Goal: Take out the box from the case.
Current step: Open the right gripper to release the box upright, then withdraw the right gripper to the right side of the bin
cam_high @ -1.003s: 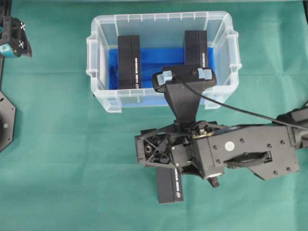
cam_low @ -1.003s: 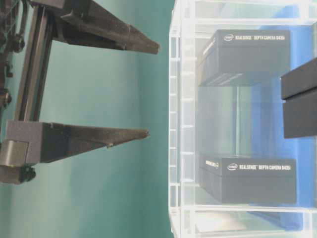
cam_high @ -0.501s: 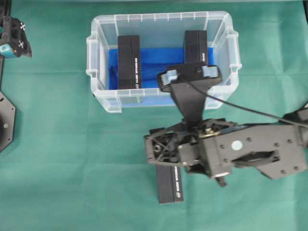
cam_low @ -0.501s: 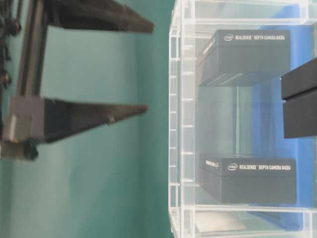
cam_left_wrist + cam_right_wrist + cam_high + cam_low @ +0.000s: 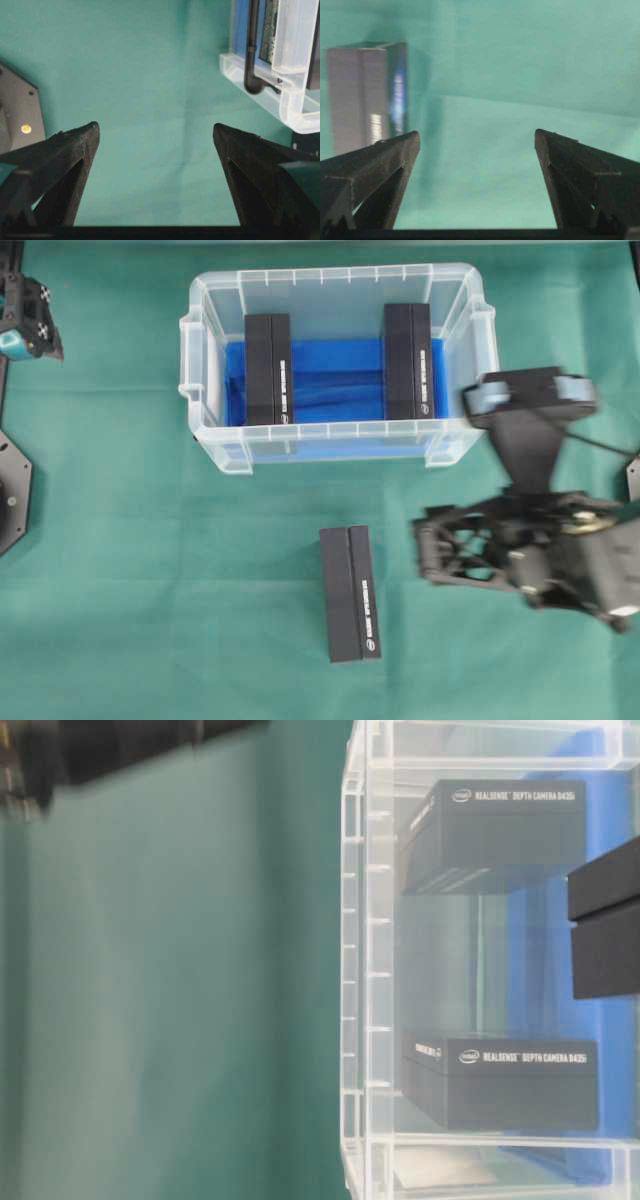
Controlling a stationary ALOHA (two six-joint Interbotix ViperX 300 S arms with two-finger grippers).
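Now your right hand point(image 5: 425, 550) hangs spread and empty beside the box point(image 5: 350, 592) already out on the counter point(image 5: 120, 570), while two boxes stand inside the case point(image 5: 335, 450), long axes front-to-back, side by side.

Even, bright light with soft shadows; the right arm point(image 5: 540, 540) is motion-blurred, and the right wrist view is soft.
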